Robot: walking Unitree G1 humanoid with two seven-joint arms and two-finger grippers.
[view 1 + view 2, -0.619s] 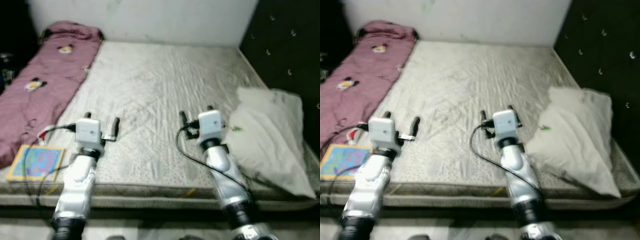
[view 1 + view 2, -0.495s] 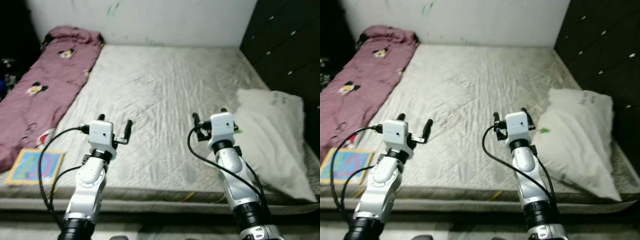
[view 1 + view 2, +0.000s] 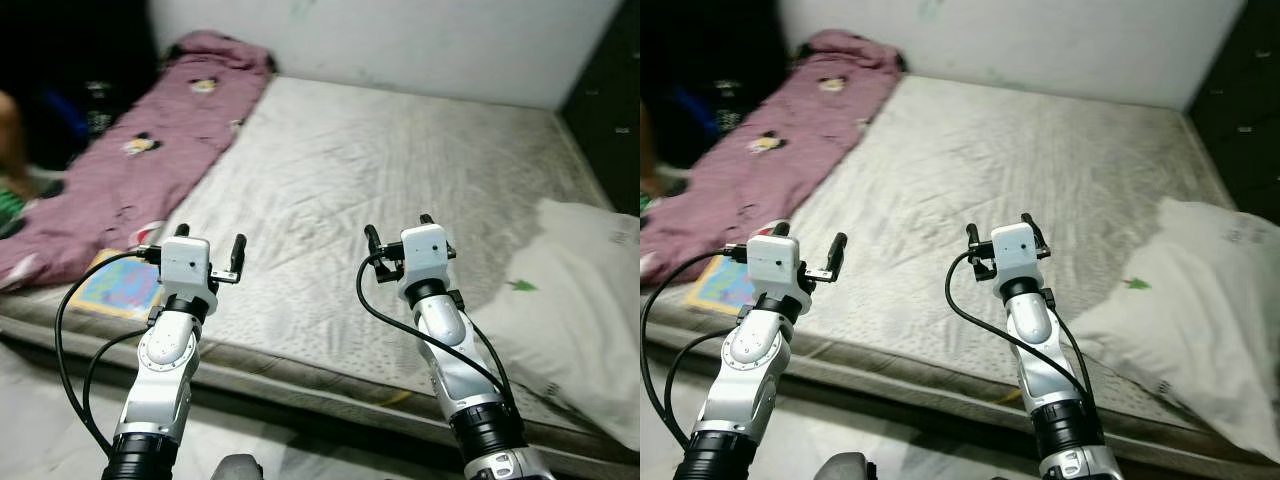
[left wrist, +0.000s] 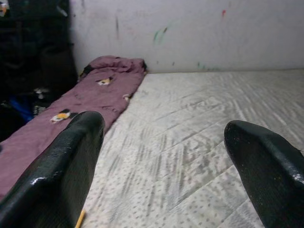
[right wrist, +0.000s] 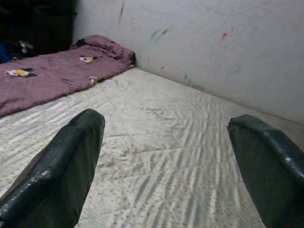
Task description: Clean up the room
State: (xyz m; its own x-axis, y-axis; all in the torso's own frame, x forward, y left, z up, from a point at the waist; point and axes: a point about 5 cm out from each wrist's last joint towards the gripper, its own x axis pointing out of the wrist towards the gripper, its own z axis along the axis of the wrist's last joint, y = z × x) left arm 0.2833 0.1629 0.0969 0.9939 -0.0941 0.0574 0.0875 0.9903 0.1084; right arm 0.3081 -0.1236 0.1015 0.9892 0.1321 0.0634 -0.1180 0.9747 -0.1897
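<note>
Through the left eye I see a bare grey-white quilted mattress [image 3: 400, 180] running back to a marked white wall [image 3: 420, 40]. Along its left side lies a crumpled maroon blanket with small cartoon prints [image 3: 150, 150], reaching up to the wall. At the near left edge of the mattress, touching the blanket's lower end, lies a flat colourful picture book in blue and yellow [image 3: 118, 287]. On the right side a rumpled white pillow with a small green mark [image 3: 575, 310] rests at the mattress edge. My left pincer [image 3: 208, 247] hovers over the near edge of the mattress, just beside the book and to its right, fingers spread and empty. My right pincer [image 3: 397, 231] hangs over the middle front of the mattress, also released, with the pillow near it on the right.

The right eye gives the same layout, the book [image 3: 722, 285] lying just left of the left arm.

In the left wrist view the two black fingers [image 4: 66, 166] stand wide apart, nothing between them, looking along the mattress toward the blanket [image 4: 90, 95] and the wall.

The right wrist view shows its fingers [image 5: 61, 161] equally wide and empty, with the blanket [image 5: 61, 71] well apart near the wall.
</note>
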